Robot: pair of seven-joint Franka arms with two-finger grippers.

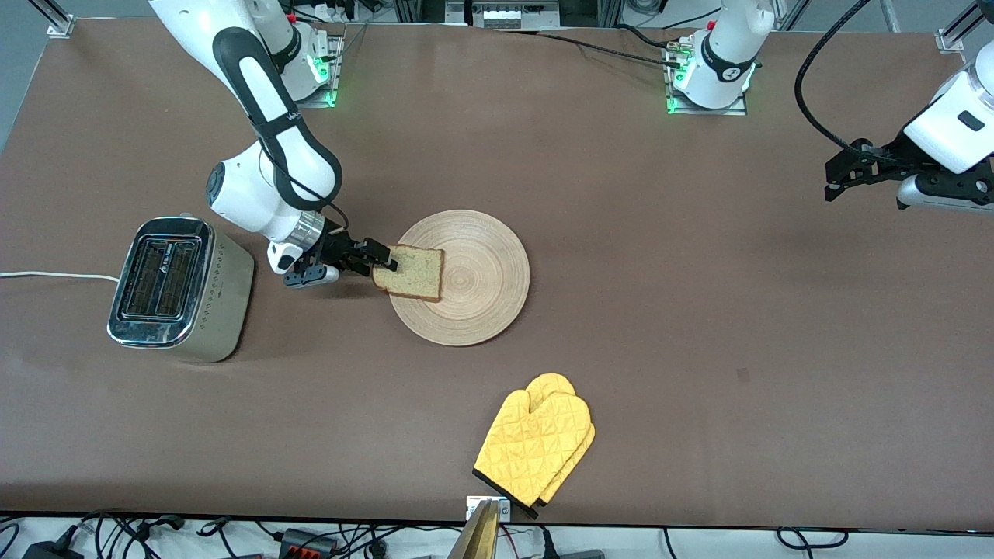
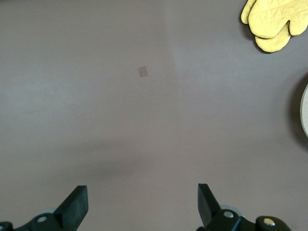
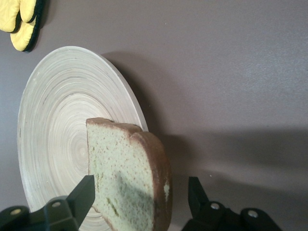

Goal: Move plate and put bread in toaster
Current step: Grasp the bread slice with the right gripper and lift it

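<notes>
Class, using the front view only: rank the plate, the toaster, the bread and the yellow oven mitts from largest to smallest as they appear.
1. plate
2. toaster and oven mitts: look about alike in area, so unranked between them
3. bread

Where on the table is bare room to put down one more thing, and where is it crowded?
Bare table lies between the plate and the left hand, which waits open above its end. Another free strip runs from the toaster to the yellow oven mitts. It is crowded between toaster and plate, where the right hand meets the bread.
</notes>
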